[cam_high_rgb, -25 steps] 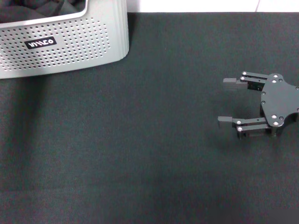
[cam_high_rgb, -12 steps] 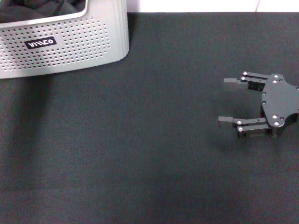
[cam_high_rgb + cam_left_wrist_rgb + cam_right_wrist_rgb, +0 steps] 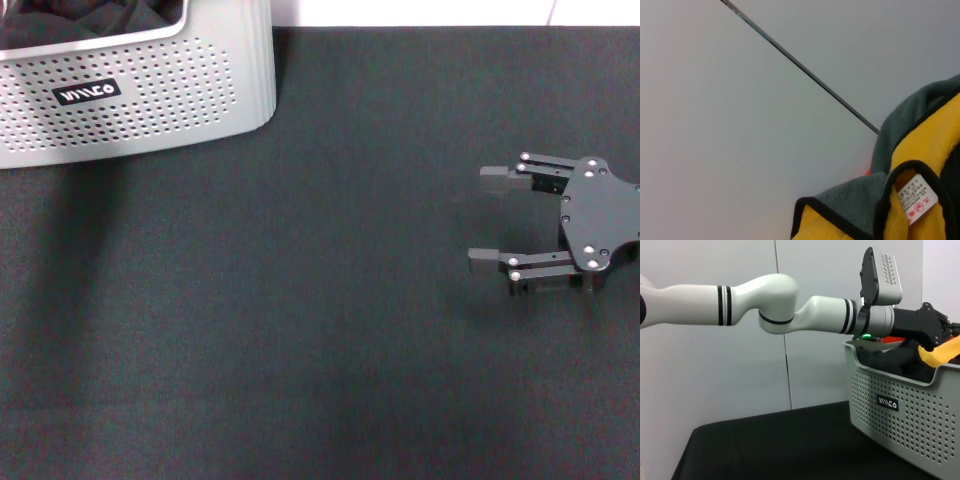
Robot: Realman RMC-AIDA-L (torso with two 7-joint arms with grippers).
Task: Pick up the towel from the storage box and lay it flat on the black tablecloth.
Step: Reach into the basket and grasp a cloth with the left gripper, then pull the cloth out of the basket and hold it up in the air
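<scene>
The left gripper (image 3: 935, 335) is up over the storage box (image 3: 150, 100), reached in above its rim on the end of the long white arm (image 3: 765, 302). From the side it looks closed around a fold of the towel (image 3: 942, 350), a bit of bright yellow bulging out right at its black fingers, though exactly how tightly the jaws meet is hard to make out. The cloth is bunched just under the gripper, partly above the box's rim and partly still down among the dark folds inside.

Seen from the left wrist, the towel (image 3: 910, 200) hangs crumpled close by: grey-green outside, yellow inside, black trim along the edges, and a small white label (image 3: 916, 199) showing on the yellow face. Behind it is only a pale wall.

The right gripper (image 3: 495, 218) sits well away from the box, high over the black tablecloth (image 3: 300, 330) at the robot's right. Its 2 fingers are spread wide apart with nothing between them, tips pointing toward the robot's left.

The box stands at the far left corner of the tablecloth, its dotted wall and black label (image 3: 87, 93) facing the robot.
</scene>
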